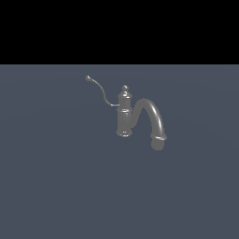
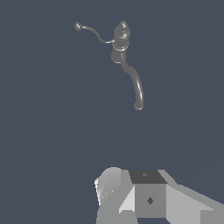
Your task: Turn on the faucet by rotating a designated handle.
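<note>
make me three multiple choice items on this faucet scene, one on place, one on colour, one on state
1. In the exterior view, the handle leaves the faucet column toward:
A. the view's left
B. the view's right
C. straight down

2. The faucet's colour:
A. gold
B. grey
C. red

3. The gripper is:
A. clamped on the handle
B. touching the spout
C. apart from the faucet

Answers: 1 A, its ball tip sits left of the column; 2 B, grey metal throughout; 3 C, the wrist view shows open floor between them.

You're looking at a flat, bare slate-blue floor [image 1: 56,186], evenly lit, running back to a pitch-black band [image 1: 119,30] across the top.
</note>
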You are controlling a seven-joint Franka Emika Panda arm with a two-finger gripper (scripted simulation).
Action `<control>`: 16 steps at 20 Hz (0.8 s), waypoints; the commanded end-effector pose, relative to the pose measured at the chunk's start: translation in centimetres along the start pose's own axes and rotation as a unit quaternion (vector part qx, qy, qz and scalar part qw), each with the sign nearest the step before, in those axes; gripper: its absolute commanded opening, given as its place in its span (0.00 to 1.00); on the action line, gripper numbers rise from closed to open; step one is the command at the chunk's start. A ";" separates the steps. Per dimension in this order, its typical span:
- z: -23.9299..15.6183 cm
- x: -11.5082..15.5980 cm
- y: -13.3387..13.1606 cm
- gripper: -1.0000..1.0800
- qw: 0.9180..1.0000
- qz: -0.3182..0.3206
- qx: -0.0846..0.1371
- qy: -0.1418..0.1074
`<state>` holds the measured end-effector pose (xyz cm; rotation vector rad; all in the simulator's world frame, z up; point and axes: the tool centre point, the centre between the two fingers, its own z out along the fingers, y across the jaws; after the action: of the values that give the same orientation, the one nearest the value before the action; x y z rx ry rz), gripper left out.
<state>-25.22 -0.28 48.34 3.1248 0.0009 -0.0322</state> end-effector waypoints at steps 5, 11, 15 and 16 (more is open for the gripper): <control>0.1 0.5 -0.1 0.00 1.000 0.009 -0.001 0.000; 0.3 2.1 -0.3 0.00 0.999 0.039 -0.004 0.000; 0.6 3.7 -0.5 0.00 0.998 0.068 -0.007 0.001; 0.7 4.2 -0.6 0.00 0.997 0.077 -0.008 0.001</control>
<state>-21.71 0.20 47.71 3.1042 -0.1997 -0.0266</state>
